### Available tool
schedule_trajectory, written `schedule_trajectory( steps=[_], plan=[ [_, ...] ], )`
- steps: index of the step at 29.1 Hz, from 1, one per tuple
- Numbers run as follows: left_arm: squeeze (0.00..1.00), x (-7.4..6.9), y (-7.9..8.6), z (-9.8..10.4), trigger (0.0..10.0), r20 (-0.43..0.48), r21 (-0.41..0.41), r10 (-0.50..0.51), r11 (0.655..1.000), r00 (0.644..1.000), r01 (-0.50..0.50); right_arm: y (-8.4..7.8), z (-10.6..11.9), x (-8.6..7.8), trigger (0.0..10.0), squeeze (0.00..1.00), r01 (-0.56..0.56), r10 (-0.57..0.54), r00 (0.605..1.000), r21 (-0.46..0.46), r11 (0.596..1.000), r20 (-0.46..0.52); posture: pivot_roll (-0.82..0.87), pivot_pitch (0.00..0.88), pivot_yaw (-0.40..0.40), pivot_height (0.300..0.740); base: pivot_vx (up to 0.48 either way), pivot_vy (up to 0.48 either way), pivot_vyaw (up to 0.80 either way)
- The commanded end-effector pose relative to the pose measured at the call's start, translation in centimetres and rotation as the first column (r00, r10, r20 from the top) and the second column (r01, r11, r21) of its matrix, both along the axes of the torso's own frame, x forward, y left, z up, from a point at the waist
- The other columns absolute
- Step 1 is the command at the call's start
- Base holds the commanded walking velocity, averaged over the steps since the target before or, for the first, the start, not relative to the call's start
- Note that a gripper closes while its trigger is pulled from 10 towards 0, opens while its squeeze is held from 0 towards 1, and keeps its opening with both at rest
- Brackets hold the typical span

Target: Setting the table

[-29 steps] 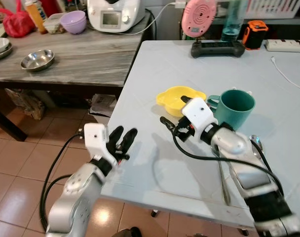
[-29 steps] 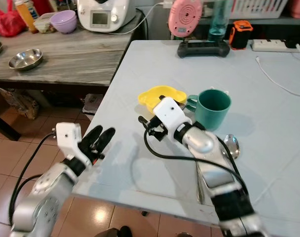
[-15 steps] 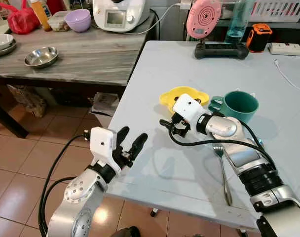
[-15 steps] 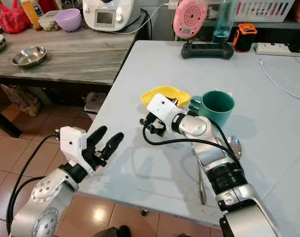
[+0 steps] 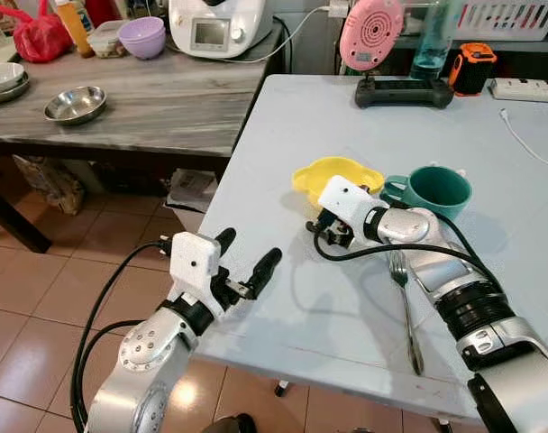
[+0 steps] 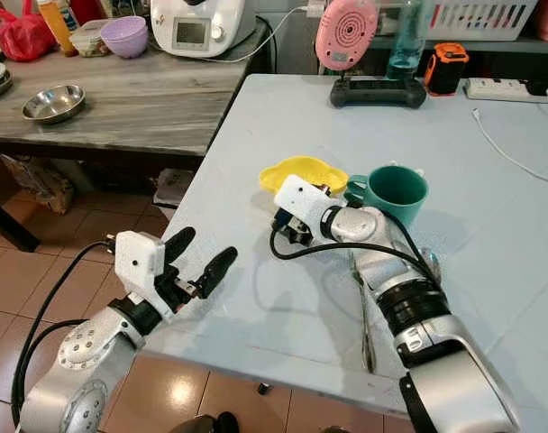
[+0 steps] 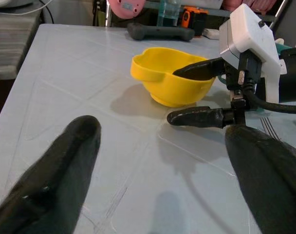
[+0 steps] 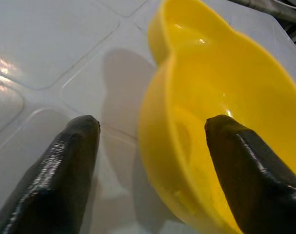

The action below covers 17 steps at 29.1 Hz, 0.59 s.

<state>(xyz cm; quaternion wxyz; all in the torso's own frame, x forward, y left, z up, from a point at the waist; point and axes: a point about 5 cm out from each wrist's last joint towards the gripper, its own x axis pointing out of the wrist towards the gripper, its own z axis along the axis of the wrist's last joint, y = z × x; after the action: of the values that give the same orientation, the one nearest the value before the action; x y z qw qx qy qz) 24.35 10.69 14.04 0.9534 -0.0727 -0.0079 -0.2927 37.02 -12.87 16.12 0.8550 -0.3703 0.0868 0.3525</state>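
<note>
A yellow bowl [image 5: 339, 173] with a pouring lip sits on the pale blue table [image 5: 283, 135], beside a teal mug [image 5: 433, 192]. My right gripper [image 5: 321, 219] is open at the bowl's near side. In the right wrist view, one finger [image 8: 70, 161] is outside the wall and the other finger [image 8: 240, 165] is inside the bowl [image 8: 211, 97], with gaps on both sides. A fork [image 5: 405, 298] lies on the table under my right forearm. My left gripper [image 5: 247, 266] hangs open at the table's front left edge, holding nothing.
A wooden side table [image 5: 157, 108] to the left carries a steel bowl [image 5: 75, 104], a purple bowl [image 5: 141, 36] and a white appliance [image 5: 222, 23]. At the far end of the blue table lie a black controller [image 5: 403, 92] and a white cable [image 5: 526, 135]. Tiled floor lies below.
My right gripper has moved toward the yellow bowl and now straddles its wall. The left gripper's fingers have spread wider. The camera shifted a little after the earliest frame.
</note>
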Motion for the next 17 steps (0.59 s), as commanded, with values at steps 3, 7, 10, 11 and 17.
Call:
schedule_trajectory(
  steps=[3, 7, 10, 11, 17],
  plan=[
    [1.00, -0.25, -0.32, 0.44, 10.0, 0.031, 0.003, -0.065, 0.998, 0.997, 0.065, -0.03, -0.03, 0.16, 0.0, 0.00, -0.025, 0.025, 1.000, -0.030, 0.999, -0.014, -0.11, 0.102, 0.088, 0.740, 0.000, 0.000, 0.00],
    [1.00, -0.37, -0.47, 0.42, 10.0, 0.038, 0.032, -0.113, 0.993, 0.993, 0.112, -0.13, -0.04, 0.15, 0.0, 0.00, -0.029, 0.029, 0.999, -0.031, 0.999, -0.013, -0.11, 0.099, 0.089, 0.740, 0.000, 0.000, 0.00],
    [1.00, -0.41, -0.47, 0.44, 10.0, 0.048, 0.055, -0.127, 0.991, 0.991, 0.125, -0.14, -0.06, 0.12, 0.0, 0.00, -0.032, 0.032, 0.999, -0.032, 0.999, -0.010, -0.11, 0.097, 0.091, 0.740, 0.000, 0.000, 0.00],
    [0.18, -0.33, -0.44, 0.39, 10.0, 0.043, 0.055, -0.127, 0.991, 0.991, 0.125, -0.11, -0.02, 0.13, 0.0, 0.00, -0.034, 0.034, 0.999, -0.030, 0.999, -0.006, -0.11, 0.095, 0.094, 0.740, 0.000, 0.000, 0.00],
    [0.00, -0.16, -0.44, 0.33, 10.0, 0.044, 0.059, -0.127, 0.991, 0.991, 0.124, 0.05, 0.41, 0.20, 0.0, 0.00, -0.045, 0.046, 0.999, -0.021, 0.999, 0.017, -0.11, 0.090, 0.096, 0.740, 0.000, 0.000, 0.00]
  ],
)
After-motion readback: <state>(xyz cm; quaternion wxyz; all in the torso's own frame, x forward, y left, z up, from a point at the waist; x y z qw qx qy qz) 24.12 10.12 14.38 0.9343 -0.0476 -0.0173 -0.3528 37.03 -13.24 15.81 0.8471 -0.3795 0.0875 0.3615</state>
